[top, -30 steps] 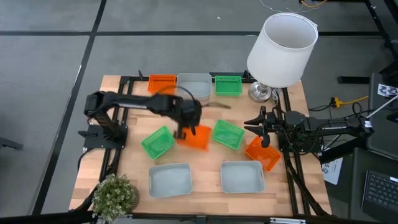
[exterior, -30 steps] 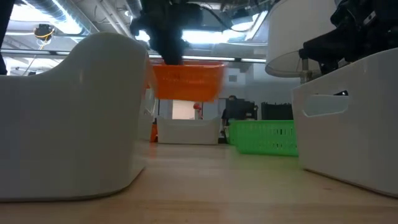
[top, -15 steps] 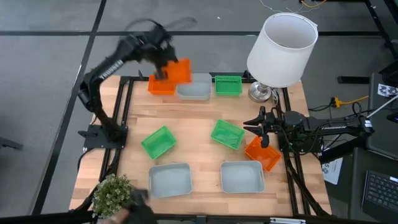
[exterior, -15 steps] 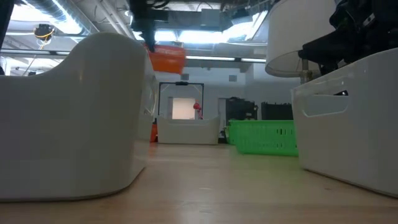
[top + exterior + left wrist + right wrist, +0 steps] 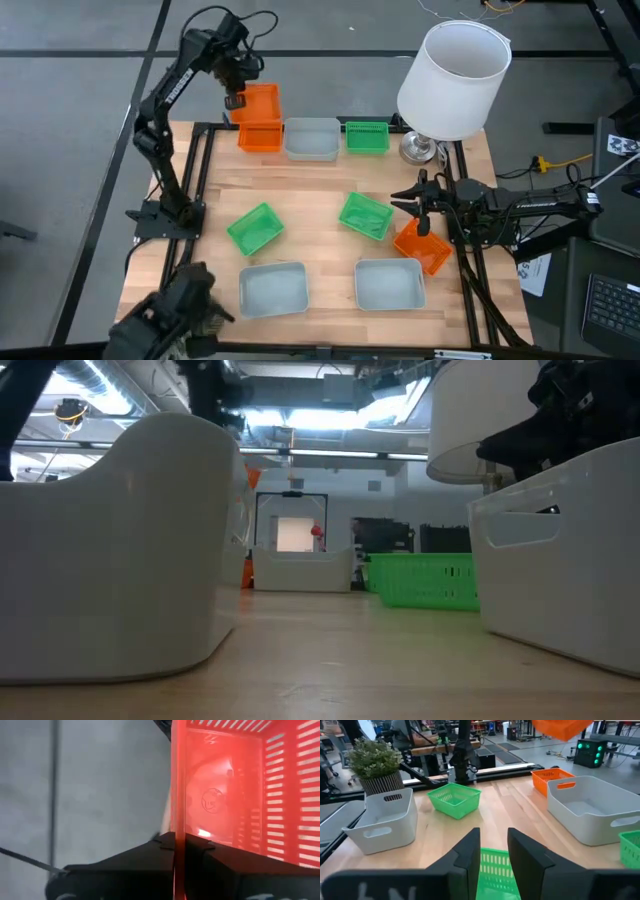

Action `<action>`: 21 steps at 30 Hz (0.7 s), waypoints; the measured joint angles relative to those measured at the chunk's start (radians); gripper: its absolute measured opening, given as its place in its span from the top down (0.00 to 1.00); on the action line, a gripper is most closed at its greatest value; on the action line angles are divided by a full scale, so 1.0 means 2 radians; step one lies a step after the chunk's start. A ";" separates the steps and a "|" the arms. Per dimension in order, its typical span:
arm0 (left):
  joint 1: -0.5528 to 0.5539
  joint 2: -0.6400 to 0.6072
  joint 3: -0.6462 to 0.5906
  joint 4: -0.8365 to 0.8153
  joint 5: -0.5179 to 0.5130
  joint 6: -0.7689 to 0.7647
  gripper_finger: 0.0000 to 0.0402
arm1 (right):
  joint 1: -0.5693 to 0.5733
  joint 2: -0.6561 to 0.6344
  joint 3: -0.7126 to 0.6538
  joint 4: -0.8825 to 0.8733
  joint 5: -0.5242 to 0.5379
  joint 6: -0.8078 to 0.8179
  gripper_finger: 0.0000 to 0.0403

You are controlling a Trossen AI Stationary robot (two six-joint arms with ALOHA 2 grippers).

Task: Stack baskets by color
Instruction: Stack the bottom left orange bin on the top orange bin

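- Left gripper [image 5: 236, 97] clamps an orange basket's [image 5: 259, 103] wall, raised over the orange bin [image 5: 261, 137] beside the grey bin.
- Right gripper [image 5: 413, 206] waits below the lampshade, fingers spread.

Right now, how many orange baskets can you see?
3. One orange basket is held up by the left pincer over the table's far edge; a second sits under it at the far left; a third lies beside the right pincer.

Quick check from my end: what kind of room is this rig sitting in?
Probably a robotics lab or workshop, not a home. The wooden table stands on a bare grey floor, the low view shows exposed ceiling ducts, and the right wrist view shows workbenches and equipment with green lights behind it.
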 joint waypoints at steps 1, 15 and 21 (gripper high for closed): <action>0.004 0.011 0.000 -0.010 0.000 0.005 1.00 | 0.000 0.000 0.000 0.000 0.000 0.001 0.75; 0.015 0.136 -0.001 -0.034 -0.004 0.056 1.00 | 0.000 0.000 0.000 0.000 0.000 0.051 0.75; 0.006 0.137 -0.001 -0.026 0.011 0.077 1.00 | 0.000 0.000 0.000 0.000 0.001 0.032 0.75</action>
